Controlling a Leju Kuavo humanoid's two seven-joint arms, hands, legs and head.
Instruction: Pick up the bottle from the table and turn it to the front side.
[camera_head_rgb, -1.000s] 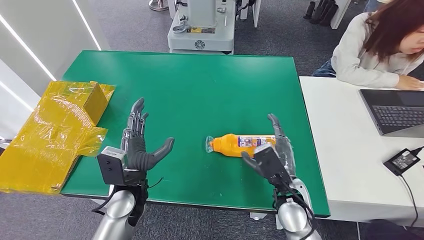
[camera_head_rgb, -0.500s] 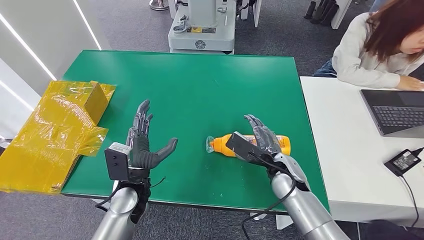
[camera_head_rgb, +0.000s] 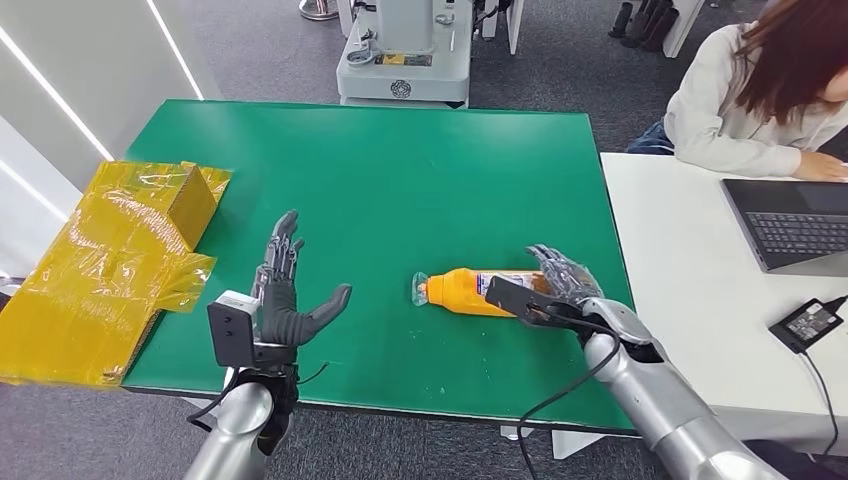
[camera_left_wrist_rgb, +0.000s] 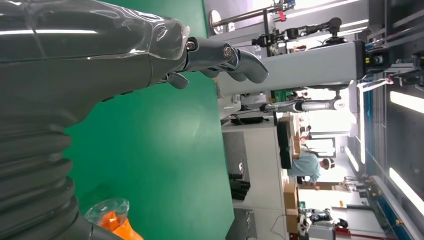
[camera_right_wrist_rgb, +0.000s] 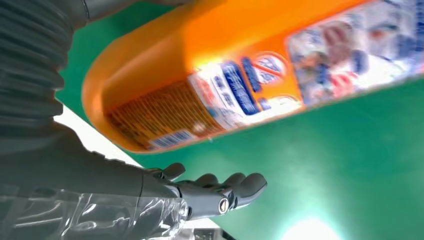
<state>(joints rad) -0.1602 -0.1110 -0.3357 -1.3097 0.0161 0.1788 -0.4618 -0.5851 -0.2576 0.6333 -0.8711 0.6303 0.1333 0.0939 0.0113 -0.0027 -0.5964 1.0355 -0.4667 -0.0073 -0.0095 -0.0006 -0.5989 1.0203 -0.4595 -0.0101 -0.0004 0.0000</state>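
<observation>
An orange bottle (camera_head_rgb: 462, 291) with a printed label lies on its side on the green table (camera_head_rgb: 400, 180), its clear cap (camera_head_rgb: 420, 290) pointing to my left. My right hand (camera_head_rgb: 562, 281) lies at the bottle's base end with its fingers spread. In the right wrist view the bottle (camera_right_wrist_rgb: 250, 75) is close to the palm, and the stretched fingers (camera_right_wrist_rgb: 220, 192) stand off from it across a strip of green. My left hand (camera_head_rgb: 285, 300) is raised and open over the table's front left. The left wrist view has its fingers (camera_left_wrist_rgb: 220, 55) and the bottle's cap (camera_left_wrist_rgb: 107, 214).
Yellow film-wrapped boxes (camera_head_rgb: 110, 260) lie on the table's left side. A white desk (camera_head_rgb: 680, 300) adjoins the right side and carries a laptop (camera_head_rgb: 790, 220) and a power adapter (camera_head_rgb: 805, 320). A person (camera_head_rgb: 750, 100) sits there. A grey machine base (camera_head_rgb: 400, 60) stands behind the table.
My right hand has slid from over the bottle's middle to its base end and sunk lower. The bottle lies where it was. My left hand has hardly moved.
</observation>
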